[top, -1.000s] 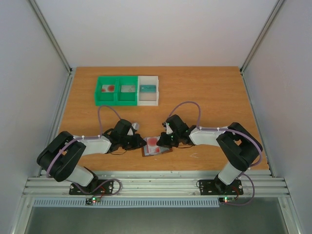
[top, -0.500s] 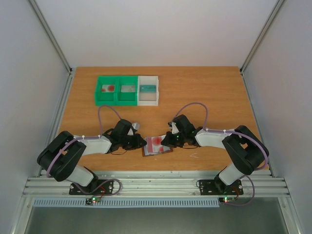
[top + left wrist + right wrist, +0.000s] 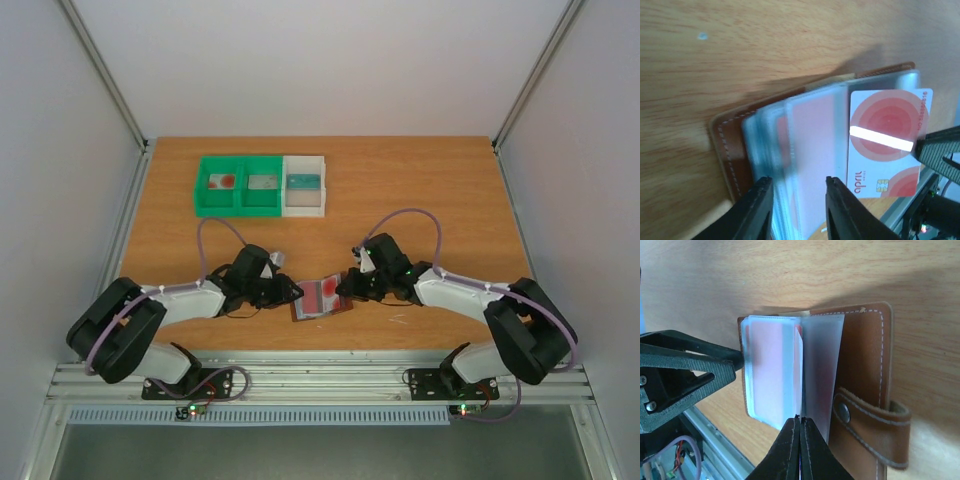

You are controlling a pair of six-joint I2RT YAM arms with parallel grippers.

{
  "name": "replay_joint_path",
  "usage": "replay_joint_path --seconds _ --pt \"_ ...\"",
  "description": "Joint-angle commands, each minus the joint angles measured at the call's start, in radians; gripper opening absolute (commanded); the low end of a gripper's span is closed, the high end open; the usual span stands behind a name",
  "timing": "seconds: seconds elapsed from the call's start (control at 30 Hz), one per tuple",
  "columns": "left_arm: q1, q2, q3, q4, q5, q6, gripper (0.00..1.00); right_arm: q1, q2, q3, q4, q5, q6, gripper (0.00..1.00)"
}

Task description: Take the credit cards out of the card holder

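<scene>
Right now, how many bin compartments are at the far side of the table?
3, in one row: left green compartment, right green compartment, white compartment at the right end. None looks hidden.

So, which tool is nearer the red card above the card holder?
Right. The right tool pinches the red card by its edge; the left tool sits over the card holder, beside that card.

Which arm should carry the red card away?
Right: the right gripper is shut on the red card, which is out of the card holder; the left gripper is open over the sleeves.
</scene>
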Motion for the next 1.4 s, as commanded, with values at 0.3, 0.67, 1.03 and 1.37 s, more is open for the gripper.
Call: replay_joint_path --seconds 0.3,0.67,1.03,1.37 --pt "-0.034 -0.147 0.015 0.078 0.059 -0.131 0.52 -0.006 -0.188 0.027 -0.128 -0.014 0.021 0.01" --pt "-0.052 -0.145 -0.086 0.524 0.139 -0.356 0.53 -0.007 -0.339 -0.021 0.083 -0.133 0.187 0.01" --pt "-0.055 -0.143 -0.139 0.772 0.137 -0.445 0.06 -0.005 -0.386 -0.033 0.086 -0.159 0.188 0.01" --pt "-0.054 -0.150 -0.143 0.845 0.190 -0.452 0.00 -0.007 -0.397 0.031 -0.072 -0.192 0.074 0.16"
